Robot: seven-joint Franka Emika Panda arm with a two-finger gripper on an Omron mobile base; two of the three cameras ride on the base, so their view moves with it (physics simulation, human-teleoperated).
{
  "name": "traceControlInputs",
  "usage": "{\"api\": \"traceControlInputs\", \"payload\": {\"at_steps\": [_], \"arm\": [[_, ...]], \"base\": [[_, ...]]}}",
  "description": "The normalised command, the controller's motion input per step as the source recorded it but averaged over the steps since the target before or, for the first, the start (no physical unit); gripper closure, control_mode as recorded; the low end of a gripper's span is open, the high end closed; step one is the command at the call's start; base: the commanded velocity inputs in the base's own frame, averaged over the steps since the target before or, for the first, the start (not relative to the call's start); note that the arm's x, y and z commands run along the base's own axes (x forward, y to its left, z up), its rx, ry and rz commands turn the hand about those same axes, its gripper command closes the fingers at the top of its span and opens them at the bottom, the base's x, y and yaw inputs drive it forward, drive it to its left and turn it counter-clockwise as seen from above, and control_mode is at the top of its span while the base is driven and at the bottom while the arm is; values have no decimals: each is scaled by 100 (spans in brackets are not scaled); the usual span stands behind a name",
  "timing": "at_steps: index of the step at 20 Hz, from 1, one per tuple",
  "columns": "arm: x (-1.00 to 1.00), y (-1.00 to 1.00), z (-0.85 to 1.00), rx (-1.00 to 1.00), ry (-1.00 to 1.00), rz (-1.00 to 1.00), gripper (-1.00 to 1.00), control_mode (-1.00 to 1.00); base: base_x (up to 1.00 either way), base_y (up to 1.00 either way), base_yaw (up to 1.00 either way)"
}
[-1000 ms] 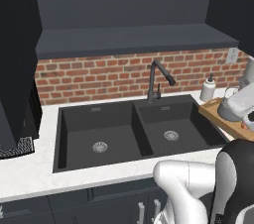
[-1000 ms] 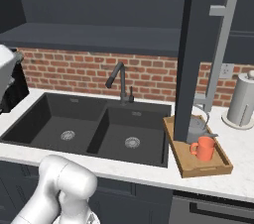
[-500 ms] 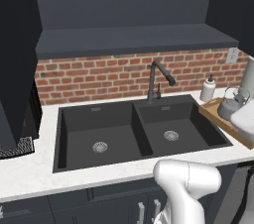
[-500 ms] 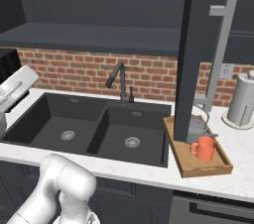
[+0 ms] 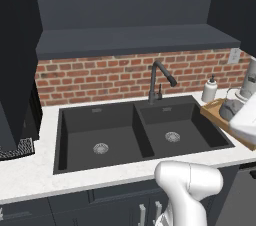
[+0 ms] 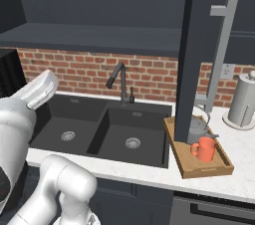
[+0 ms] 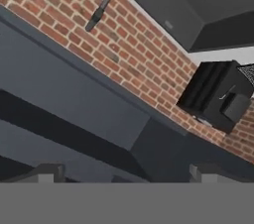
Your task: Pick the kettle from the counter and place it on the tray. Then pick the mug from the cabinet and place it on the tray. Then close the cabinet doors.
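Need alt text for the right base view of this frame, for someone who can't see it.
An orange mug and a grey kettle sit on a wooden tray on a white counter right of a black double sink. An open dark cabinet door with a silver handle stands over the tray, and the white robot arm rises at left.

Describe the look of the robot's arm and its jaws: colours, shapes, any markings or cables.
The arm is glossy white, built of thick rounded tube segments with bulbous elbow-like joints. A dark band shows at a joint low at the picture's left edge in the right base view. One link ends in a flat grey-white cap. No cables or markings are visible. The gripper shows small blocky dark grey jaws with lighter grey faces.
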Motion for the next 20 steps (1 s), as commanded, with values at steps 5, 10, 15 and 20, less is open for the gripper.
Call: {"api": "traceControlInputs", "payload": {"at_steps": [5,10,15,20], "arm": [[0,48,-17,17,1,12,-100,-100],[0,59,-9,3,-5,0,-100,-100],[0,60,-4,2,0,0,-100,-100],[-1,57,-2,2,0,0,-100,-100]], "base": [[0,0,0],[0,0,0],[0,0,0],[0,0,0]]}}
